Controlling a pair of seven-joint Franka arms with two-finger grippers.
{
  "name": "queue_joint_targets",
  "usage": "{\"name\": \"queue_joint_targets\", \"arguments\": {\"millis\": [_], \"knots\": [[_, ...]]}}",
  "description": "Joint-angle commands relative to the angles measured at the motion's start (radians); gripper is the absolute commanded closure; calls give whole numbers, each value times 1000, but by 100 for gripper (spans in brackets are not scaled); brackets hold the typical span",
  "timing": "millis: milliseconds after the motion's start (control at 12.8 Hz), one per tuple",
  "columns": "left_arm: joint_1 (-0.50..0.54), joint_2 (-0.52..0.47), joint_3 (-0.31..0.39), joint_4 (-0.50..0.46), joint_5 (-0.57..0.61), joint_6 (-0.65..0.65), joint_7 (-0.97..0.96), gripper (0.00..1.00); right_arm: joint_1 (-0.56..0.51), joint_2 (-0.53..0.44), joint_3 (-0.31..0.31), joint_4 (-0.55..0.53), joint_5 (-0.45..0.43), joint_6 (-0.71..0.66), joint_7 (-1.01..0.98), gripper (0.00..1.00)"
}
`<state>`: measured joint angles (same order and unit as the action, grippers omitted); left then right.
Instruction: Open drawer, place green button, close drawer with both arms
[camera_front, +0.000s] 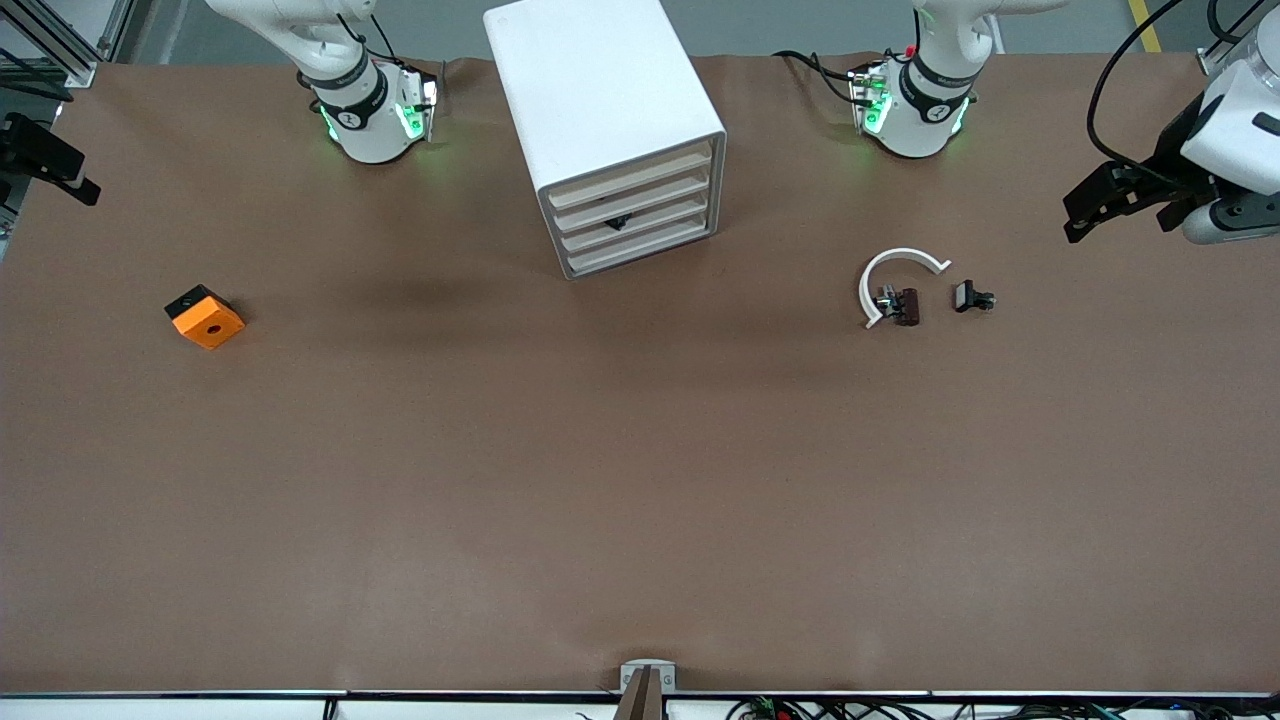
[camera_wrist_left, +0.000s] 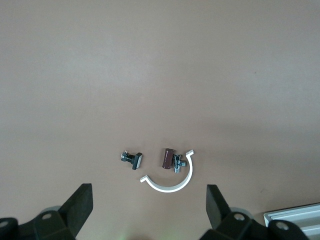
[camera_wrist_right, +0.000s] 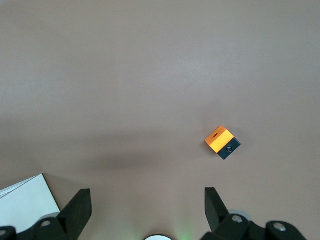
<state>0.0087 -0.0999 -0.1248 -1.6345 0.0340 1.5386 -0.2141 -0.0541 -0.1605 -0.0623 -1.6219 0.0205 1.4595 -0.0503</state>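
Observation:
The white cabinet stands at the middle of the table near the robots' bases. Its four cream drawers are all shut. A small dark thing sits at the front of the third drawer from the top; I cannot tell what it is. The green-capped button is not in view. My left gripper hangs open and empty over the left arm's end of the table; its wrist view shows it with jaws wide apart. My right gripper hangs open and empty over the right arm's end.
An orange block with a hole lies toward the right arm's end. A white C-shaped ring, a brown clip and a black clip lie toward the left arm's end.

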Motion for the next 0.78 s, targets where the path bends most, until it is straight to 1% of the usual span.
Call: {"name": "queue_joint_targets", "arguments": {"millis": [0, 234, 701], "knots": [[8, 8, -1, 27, -14, -34, 22, 0, -15, -28, 12, -29, 13, 8, -5, 0], [5, 25, -2, 47, -11, -57, 22, 0, 37, -28, -28, -29, 9, 8, -5, 0], [5, 25, -2, 47, -8, -68, 24, 0, 39, -27, -33, -29, 4, 8, -5, 0]]}}
